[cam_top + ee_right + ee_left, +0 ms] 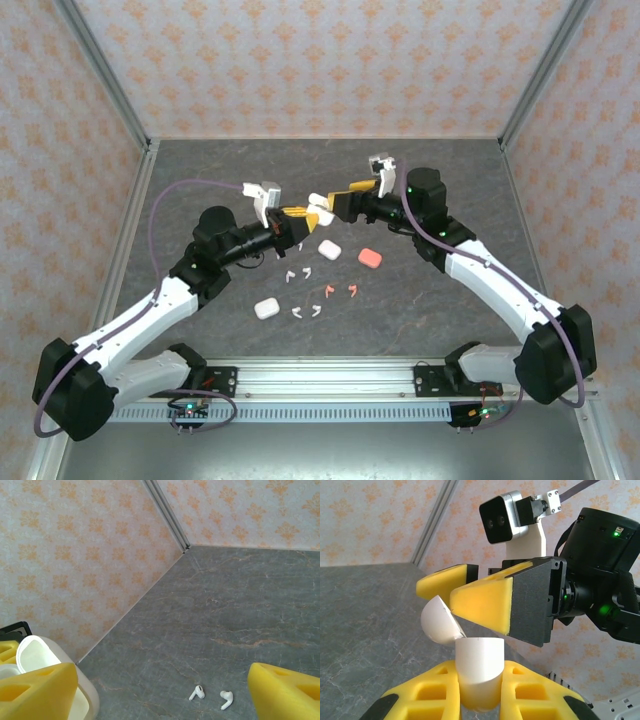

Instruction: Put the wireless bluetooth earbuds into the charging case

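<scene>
The left gripper (pixel 305 215) clamps an upright open white case (pixel 479 672), lid tipped left. The right gripper (pixel 335 203) has its fingers apart beside the lid. Eight earbuds lie flat on the table (pixel 450 180), six white (pixel 291 272) and two pink (pixel 330 291), stems pointing different ways, among three closed cases (pixel 329 247).

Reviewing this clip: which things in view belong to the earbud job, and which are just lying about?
Job:
- open case, held by left gripper
- right gripper, open, by the lid
- white earbuds and pink earbuds, loose on the table

Lying about, untouched:
- white case
- second white case
- pink case
</scene>
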Tool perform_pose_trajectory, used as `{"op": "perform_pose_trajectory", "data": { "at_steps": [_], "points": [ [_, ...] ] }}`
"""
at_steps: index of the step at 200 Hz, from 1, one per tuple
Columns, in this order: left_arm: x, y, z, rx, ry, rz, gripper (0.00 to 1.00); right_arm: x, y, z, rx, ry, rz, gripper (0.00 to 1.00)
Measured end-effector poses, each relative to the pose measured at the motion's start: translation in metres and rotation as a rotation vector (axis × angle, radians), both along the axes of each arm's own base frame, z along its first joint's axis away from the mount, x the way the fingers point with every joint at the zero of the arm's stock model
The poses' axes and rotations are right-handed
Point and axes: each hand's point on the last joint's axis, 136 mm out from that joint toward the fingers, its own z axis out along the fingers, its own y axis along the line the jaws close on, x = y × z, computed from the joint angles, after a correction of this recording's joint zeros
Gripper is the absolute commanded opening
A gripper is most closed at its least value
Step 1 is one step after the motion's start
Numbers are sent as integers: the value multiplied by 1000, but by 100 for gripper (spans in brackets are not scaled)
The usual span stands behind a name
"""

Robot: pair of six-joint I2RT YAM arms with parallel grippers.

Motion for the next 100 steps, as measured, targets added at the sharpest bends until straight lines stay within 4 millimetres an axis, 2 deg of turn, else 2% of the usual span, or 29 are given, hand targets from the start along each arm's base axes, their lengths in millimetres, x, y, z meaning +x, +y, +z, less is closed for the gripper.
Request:
{"op": "perform_pose_trajectory", "data": {
  "at_steps": [36,75,100],
  "points": [
    [-3,3,-1,29,-22,3,0,1,-7,4,9,6,-18,88],
    [-15,10,6,91,-159,4,0,-11,-26,32,50,-24,-55,88],
    [-25,14,5,148,-266,-4,0,-13,-29,25,31,9,-65,86]
  ]
}}
